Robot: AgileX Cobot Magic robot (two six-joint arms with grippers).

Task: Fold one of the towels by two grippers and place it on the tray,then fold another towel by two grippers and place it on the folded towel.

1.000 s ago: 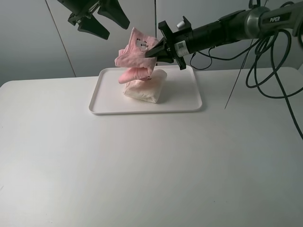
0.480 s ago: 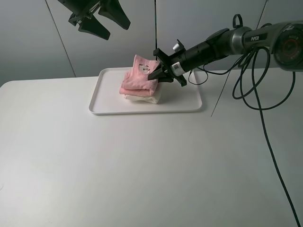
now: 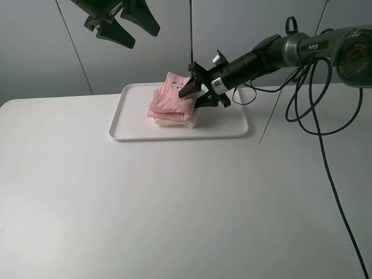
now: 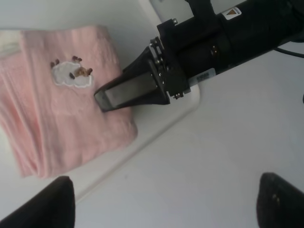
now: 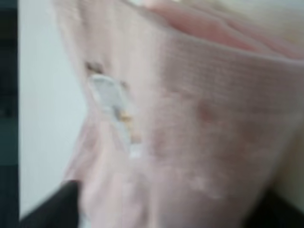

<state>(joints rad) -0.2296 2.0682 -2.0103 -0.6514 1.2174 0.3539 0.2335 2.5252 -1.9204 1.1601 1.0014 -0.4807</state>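
White tabletop: bare but for the tray near its far edge.
Tray: carries both towels, stacked at its middle.
Right tool: jaws parted around the stack's right edge, one finger above the pink cloth, gripping nothing; it is much the nearer arm.
Left tool: spread wide, empty, high above the tray's far left.
Pink towel: folded, lying on the cream towel, directly left of the right tool, so a pull back rightward looks clear.
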